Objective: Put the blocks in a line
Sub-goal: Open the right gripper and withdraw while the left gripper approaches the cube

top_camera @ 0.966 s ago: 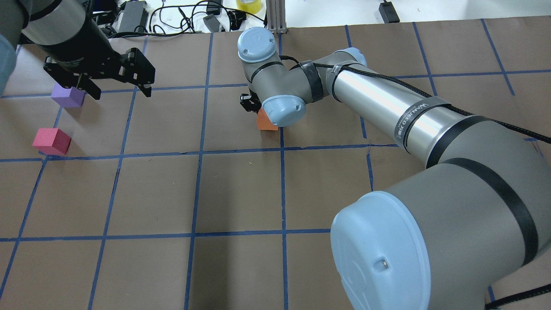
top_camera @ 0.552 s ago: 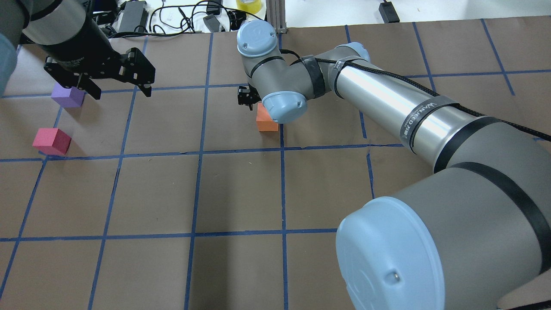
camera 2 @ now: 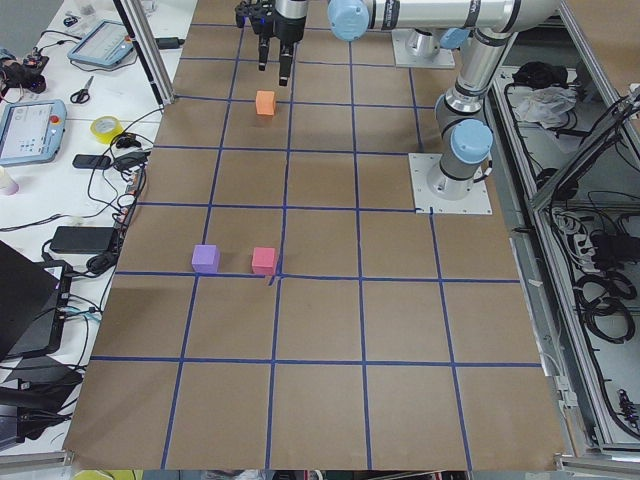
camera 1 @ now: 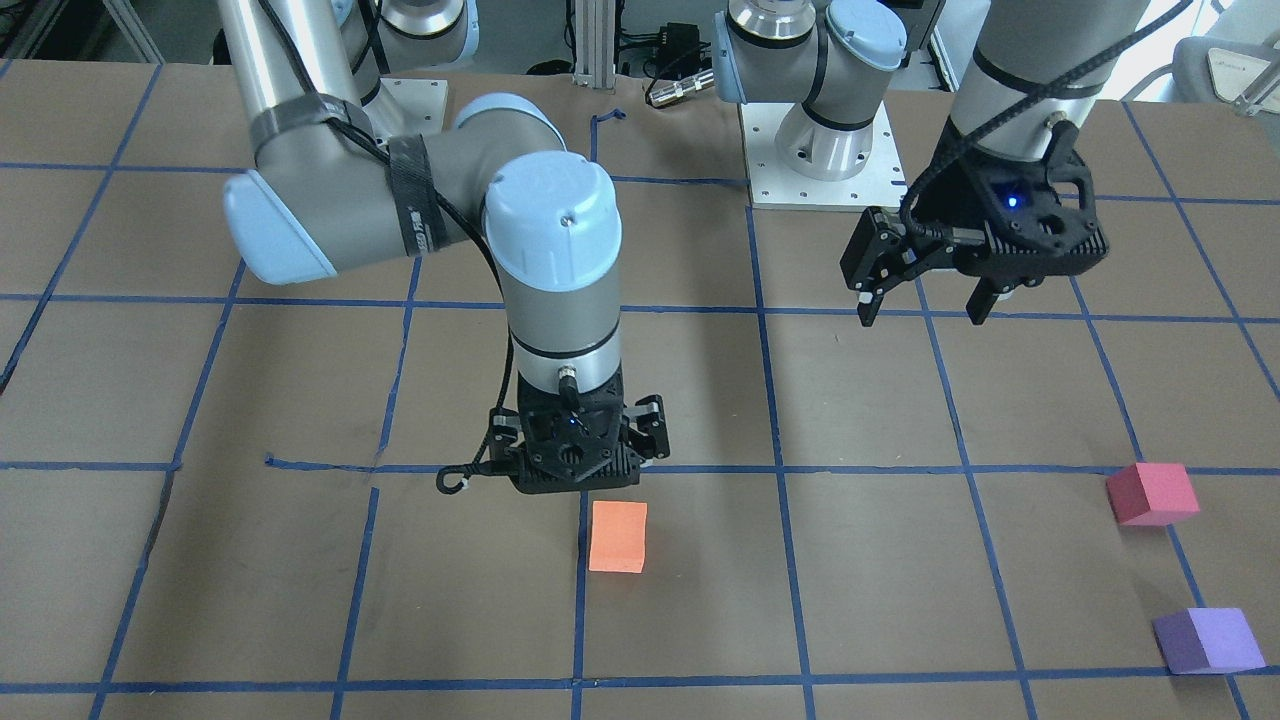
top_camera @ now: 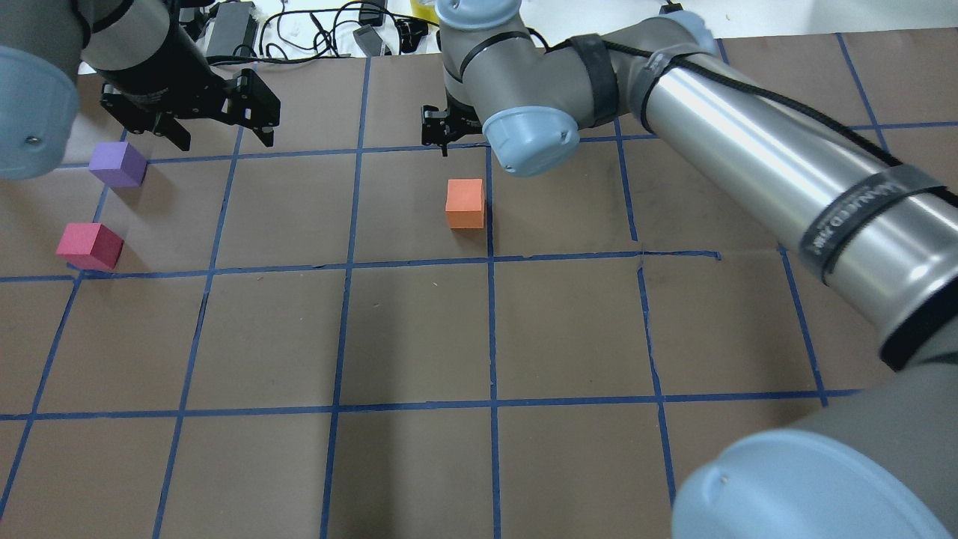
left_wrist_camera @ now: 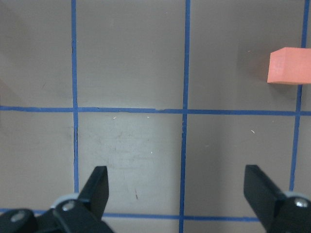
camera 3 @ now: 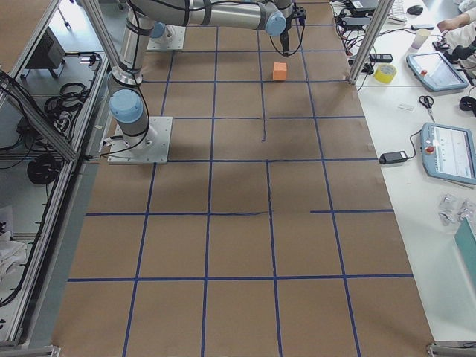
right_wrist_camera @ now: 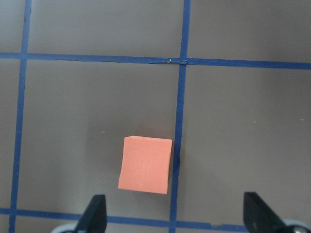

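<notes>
The orange block (top_camera: pixel 465 203) lies flat on the brown table next to a blue tape line, also in the front view (camera 1: pixel 618 536) and the right wrist view (right_wrist_camera: pixel 146 164). My right gripper (top_camera: pixel 441 133) hangs open and empty above it, apart from it, in the front view (camera 1: pixel 575 462) too. The purple block (top_camera: pixel 117 164) and the pink-red block (top_camera: pixel 90 245) sit close together at the far left. My left gripper (top_camera: pixel 213 127) is open and empty, raised just right of the purple block. The left wrist view shows the orange block (left_wrist_camera: pixel 290 65) at its right edge.
Blue tape lines (top_camera: pixel 490 314) grid the brown table. Cables and power supplies (top_camera: pixel 232 30) lie beyond the far edge, with a yellow tape roll (camera 3: pixel 385 73). The arms' base plates (camera 1: pixel 820 150) stand on the robot's side.
My right gripper has let go of the orange block and lifted away from it; the block now lies flat and uncovered. My left gripper has shifted slightly away from the purple block.
</notes>
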Action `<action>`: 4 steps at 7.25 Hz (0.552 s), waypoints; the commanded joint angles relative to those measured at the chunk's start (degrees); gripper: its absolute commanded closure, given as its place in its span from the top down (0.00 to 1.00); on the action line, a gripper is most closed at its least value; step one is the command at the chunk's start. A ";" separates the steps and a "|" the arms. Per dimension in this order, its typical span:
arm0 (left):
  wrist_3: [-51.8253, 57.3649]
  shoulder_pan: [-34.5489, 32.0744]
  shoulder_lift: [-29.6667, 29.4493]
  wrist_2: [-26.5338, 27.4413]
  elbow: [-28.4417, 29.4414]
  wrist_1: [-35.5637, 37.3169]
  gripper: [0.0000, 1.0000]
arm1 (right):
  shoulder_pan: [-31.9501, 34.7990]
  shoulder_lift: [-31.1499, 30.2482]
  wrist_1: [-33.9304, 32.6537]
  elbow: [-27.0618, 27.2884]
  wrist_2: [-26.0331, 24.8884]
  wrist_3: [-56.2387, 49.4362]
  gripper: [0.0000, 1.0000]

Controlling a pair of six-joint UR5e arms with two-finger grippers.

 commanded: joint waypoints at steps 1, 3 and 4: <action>0.63 -0.33 -7.17 -1.17 -0.29 6.82 1.00 | -5.26 -6.28 12.94 0.13 2.80 -9.63 1.00; 1.42 -2.16 -14.37 -3.28 0.32 16.99 1.00 | -13.16 -11.54 23.47 0.31 3.87 -16.39 1.00; 0.46 -4.44 -18.15 -3.11 0.76 20.44 1.00 | -18.16 -14.44 25.97 1.53 3.87 -24.35 1.00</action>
